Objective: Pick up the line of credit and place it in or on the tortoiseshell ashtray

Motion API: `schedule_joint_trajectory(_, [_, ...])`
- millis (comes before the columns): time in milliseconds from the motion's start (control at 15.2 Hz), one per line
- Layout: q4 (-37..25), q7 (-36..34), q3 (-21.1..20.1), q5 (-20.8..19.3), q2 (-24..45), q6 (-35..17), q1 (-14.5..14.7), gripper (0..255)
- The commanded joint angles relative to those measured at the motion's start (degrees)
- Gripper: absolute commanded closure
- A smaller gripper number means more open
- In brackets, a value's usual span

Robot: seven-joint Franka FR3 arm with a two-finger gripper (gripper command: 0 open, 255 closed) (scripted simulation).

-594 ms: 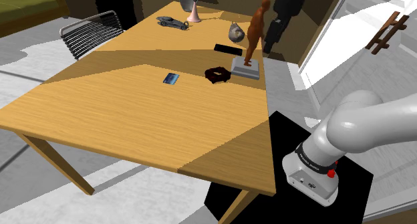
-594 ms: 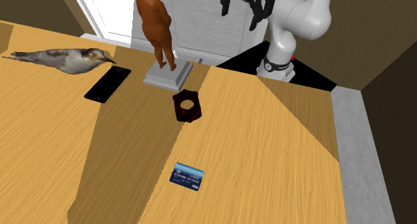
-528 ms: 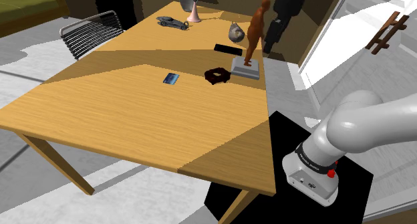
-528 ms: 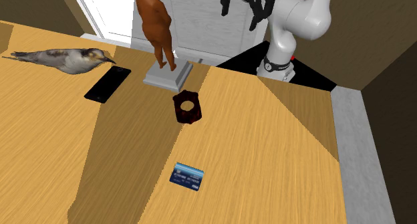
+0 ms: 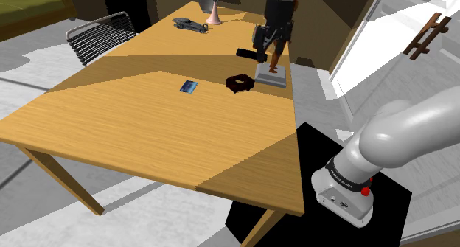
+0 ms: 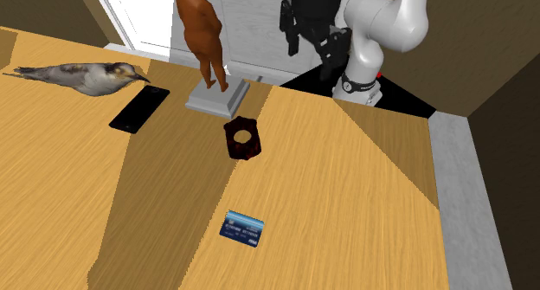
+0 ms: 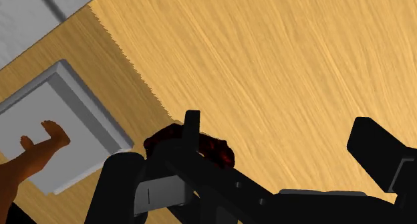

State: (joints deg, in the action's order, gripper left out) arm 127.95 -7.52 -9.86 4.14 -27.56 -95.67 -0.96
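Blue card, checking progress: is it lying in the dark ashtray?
No, the blue card lies flat on the wooden table, well apart from the dark ashtray.

Blue card [image 6: 242,229] flat on the wooden bench [image 6: 363,202], near the view's lower middle. Farther up the bench, well apart from it, a dark reddish-brown ashtray [image 6: 243,138]. Just beyond that, a grey base [image 6: 216,95] bearing an upright brown figurine [image 6: 202,33]. Toward the view's left, a black phone [image 6: 139,108] lying flat, and a bird [image 6: 78,74] on its side. Over the bench's far edge, up in the air, the black hand [image 6: 311,54] on the white arm [image 6: 389,20], fingers apart, well apart from card and ashtray.
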Motion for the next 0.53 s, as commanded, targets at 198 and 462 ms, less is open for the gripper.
schedule_joint_trajectory(198, [-7.4,-11.8,-2.9,4.0,12.5,-0.9,-0.9,0])
schedule_joint_trajectory(462, [-14.8,-20.4,-4.1,6.4,22.7,-1.3,-1.1,0])
